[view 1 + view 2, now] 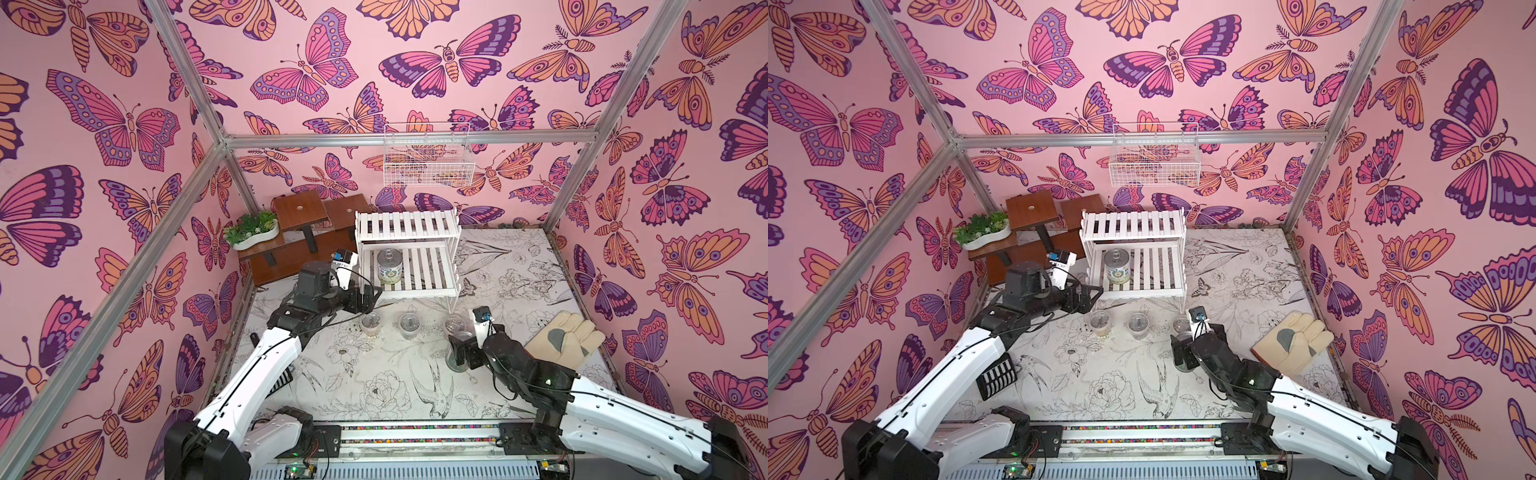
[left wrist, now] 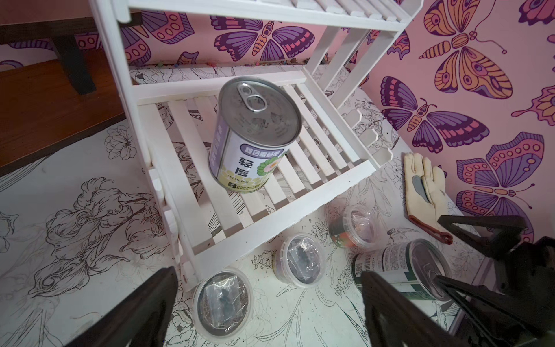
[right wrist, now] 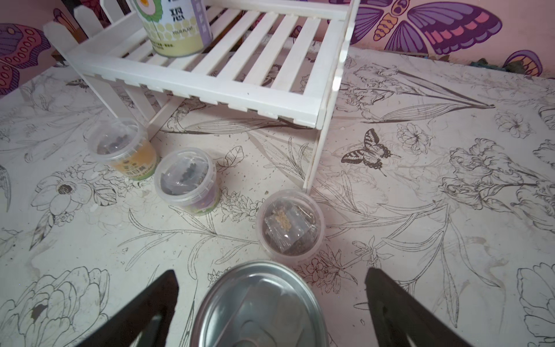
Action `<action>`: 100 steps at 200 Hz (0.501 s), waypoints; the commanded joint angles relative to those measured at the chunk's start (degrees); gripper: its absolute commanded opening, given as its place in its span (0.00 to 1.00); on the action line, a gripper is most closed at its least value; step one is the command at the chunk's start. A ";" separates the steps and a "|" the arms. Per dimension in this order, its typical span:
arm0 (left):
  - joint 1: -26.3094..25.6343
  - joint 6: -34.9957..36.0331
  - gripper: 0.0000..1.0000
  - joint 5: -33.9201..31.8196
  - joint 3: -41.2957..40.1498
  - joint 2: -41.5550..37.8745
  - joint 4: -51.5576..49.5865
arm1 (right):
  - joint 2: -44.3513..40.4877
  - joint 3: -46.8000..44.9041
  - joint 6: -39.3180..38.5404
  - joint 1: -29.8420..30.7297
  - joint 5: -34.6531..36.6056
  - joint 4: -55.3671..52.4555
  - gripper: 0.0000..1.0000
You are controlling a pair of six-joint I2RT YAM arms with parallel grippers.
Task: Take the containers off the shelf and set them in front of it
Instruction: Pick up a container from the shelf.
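Two grippers are recorded, both with jaws spread. The left gripper (image 1: 370, 298) is seen empty, fingers wide apart, at the left front corner of the lower tier of the shelf (image 2: 270, 223); whether the rail is touched cannot be told. The right gripper (image 3: 270, 272) is held low in front of the shelf's right leg, its fingers parted on either side of the green-banded can (image 3: 258, 306); a gap is seen between each finger and the silver lid, so no grip is recorded. The can is set on the bench (image 1: 374, 374), further from the shelf than the cups.

Three clear lidded cups are lined up on the bench just in front of the lower tier: the yellow cup (image 3: 123, 150) near the shelf's left end, the dark cup (image 3: 186, 180) beside it, the orange-red cup (image 2: 353, 225) by the right front leg.

One white can (image 2: 255, 135), pull-tab up, is seen upright on the slats of the lower tier, toward its left side.

Further out, a cream glove (image 1: 569, 336) is laid on the bench to the right of the shelf, a brown stand (image 1: 299, 208) is placed against its left side, and a wire basket (image 1: 428, 166) is hung on the wall above it.
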 commanded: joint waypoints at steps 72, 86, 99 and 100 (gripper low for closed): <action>-9.33 5.32 1.00 -16.37 12.41 15.29 -1.79 | -5.98 6.43 0.78 -1.31 2.06 -8.35 0.99; -9.73 5.71 1.00 -18.12 14.17 17.21 -1.79 | -6.60 6.83 0.74 -1.80 1.57 -8.67 0.99; -9.96 5.95 1.00 -19.43 15.60 18.67 -1.72 | -6.91 7.28 0.59 -2.24 1.19 -9.07 0.99; -9.98 5.96 1.00 -19.57 15.69 18.79 -1.72 | -6.94 7.30 0.56 -2.27 1.13 -9.08 0.99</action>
